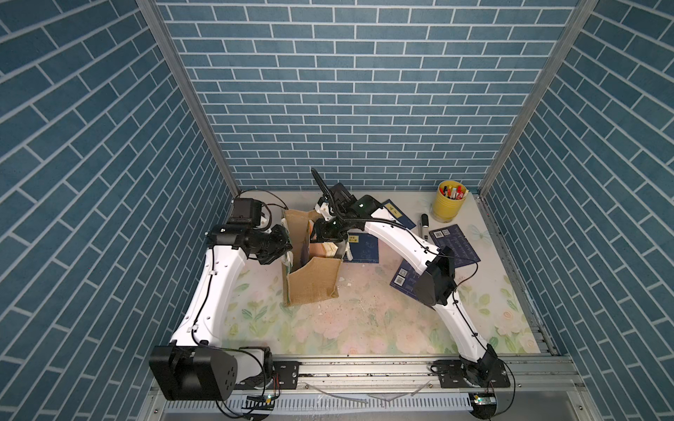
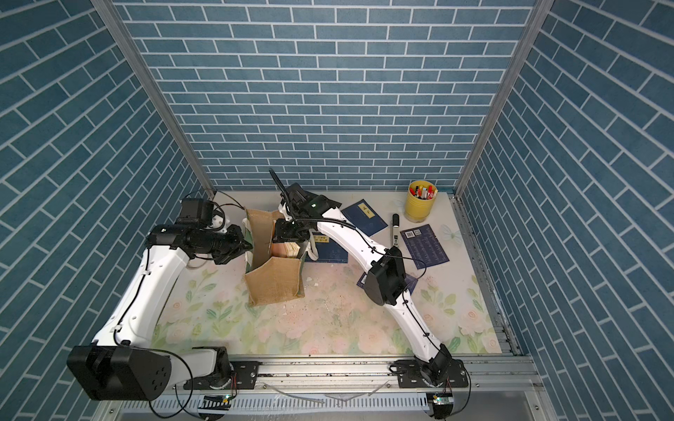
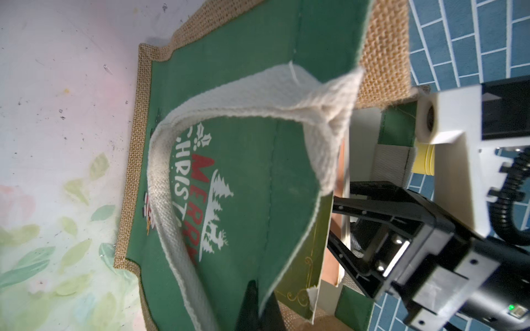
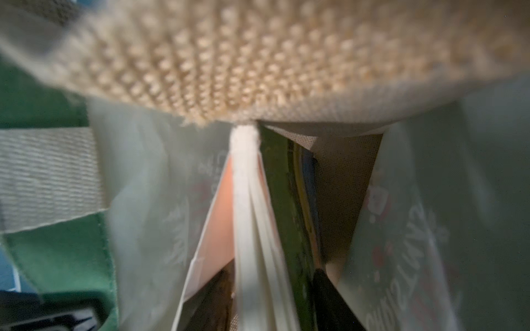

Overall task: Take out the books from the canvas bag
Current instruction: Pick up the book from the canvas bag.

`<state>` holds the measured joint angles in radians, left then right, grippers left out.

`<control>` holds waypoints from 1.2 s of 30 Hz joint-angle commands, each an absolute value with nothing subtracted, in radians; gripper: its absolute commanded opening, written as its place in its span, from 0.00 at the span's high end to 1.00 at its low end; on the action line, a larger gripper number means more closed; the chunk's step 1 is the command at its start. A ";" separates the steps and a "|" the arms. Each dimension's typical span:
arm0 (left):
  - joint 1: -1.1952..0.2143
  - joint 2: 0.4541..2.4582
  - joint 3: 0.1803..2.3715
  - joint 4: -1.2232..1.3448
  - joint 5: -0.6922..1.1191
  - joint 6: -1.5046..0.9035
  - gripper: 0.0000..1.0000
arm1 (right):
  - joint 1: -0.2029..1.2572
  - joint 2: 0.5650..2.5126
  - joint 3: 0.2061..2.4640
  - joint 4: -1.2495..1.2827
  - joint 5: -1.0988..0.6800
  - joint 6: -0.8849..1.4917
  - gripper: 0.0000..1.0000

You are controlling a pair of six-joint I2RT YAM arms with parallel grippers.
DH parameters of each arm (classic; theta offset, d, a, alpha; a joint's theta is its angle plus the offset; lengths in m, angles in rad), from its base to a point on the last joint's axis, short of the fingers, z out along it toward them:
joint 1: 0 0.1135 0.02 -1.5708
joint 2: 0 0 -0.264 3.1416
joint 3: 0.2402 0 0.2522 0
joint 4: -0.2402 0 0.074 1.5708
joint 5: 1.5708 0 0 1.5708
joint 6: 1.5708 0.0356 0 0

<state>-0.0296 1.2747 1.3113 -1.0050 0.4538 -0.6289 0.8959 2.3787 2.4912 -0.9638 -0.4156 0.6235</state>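
Canvas bag [image 1: 312, 282] is standing upright on the floral desk [image 1: 364, 324], slightly toward 9 o'clock of centre in both top views, mouth gaping upward. Left hand [image 1: 288, 251] is reaching in from 9 o'clock and pinching the bag's 9 o'clock wall at the rim, jaws fully closed on the fabric. The left wrist view is showing its dark fingertips [image 3: 251, 303] straddling the edge of the green printed panel, with the cream handle [image 3: 229, 103] drooping across the Christmas print. Right hand [image 1: 330, 240] is dipping into the mouth from 1 o'clock, jaws narrowed onto the landscape-cover book [image 4: 252, 229], which is standing on edge inside the bag. The right wrist view, blurred, is showing one dark finger against the green cover and the other by the salmon inner cover, pages fanning between them. An olive cover with gold scrollwork [image 3: 299, 258] is showing just inside the pinched wall; cannot tell whether it belongs to the same book. Four navy books are lying flat on the desk. The navy book with a yellow label [image 1: 397, 215] is lying at 1 o'clock of the bag, the second navy book [image 1: 366, 251] just beside the bag at 3 o'clock, the barcoded navy book [image 1: 456, 244] farther out at 3 o'clock, and the fourth navy book [image 1: 403, 279] partly under the right arm. Yellow pen cup [image 1: 449, 206] is standing at the far 1 o'clock corner, with a marker [image 1: 424, 220] lying near it.
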 commanded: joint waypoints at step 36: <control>-0.034 1.299 1.355 -1.055 0.425 -0.578 1.00 | 0.846 2.413 2.557 -1.001 -0.526 0.640 0.42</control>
